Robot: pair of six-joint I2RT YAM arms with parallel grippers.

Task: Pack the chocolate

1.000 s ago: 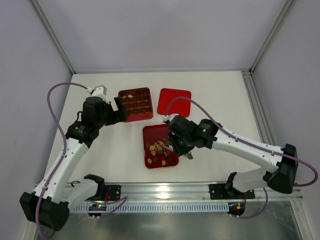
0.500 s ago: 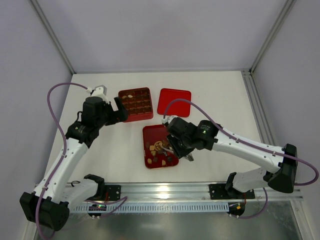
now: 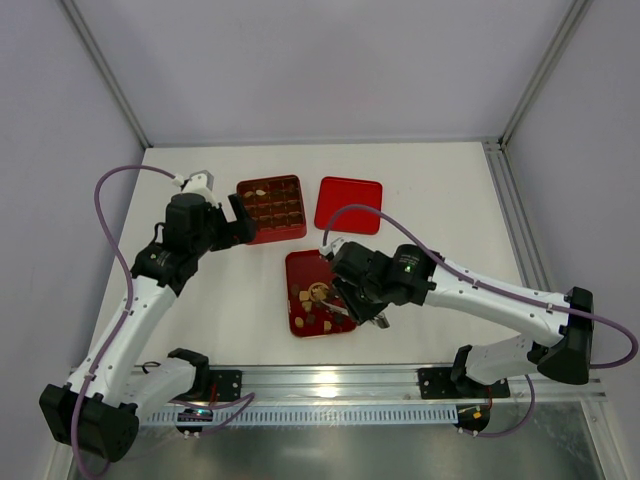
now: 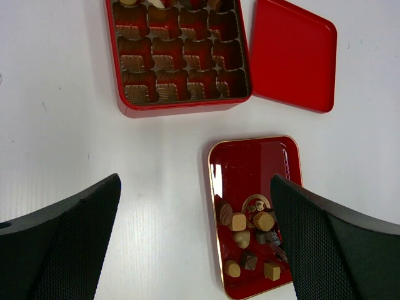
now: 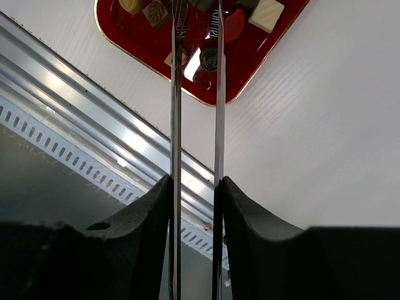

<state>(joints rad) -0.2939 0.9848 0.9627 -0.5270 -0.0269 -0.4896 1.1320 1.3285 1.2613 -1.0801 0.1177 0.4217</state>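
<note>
The chocolate (image 4: 240, 222) sits in a little heap at the near end of the flat red tray (image 4: 250, 165), the end closest to the arms. The far end of the tray is bare. The tray's long side runs from near to far. The right gripper (image 5: 195, 184) is right over the near end of the tray, so it is the close one. Its two black fingers squeeze a pair of thin metal tongs (image 5: 175, 112). The tongs slant down to the left over the heap. Their two blades stand only a little way apart, side by side. Dark pieces lie between and around the tips, but I cannot tell if the tongs have hold of one. The left gripper (image 4: 195, 206) hangs above the table, well away from the tray's far end, with its fingers spread wide and nothing in them. The red box (image 4: 181, 107) with small cups lies past the tray's far end, and the lid (image 4: 290, 53) lies just beside the box. I think the next pick belongs to the right arm, because the pieces are just under its tips. After that the piece must go past the tray's far end to the box.
</note>
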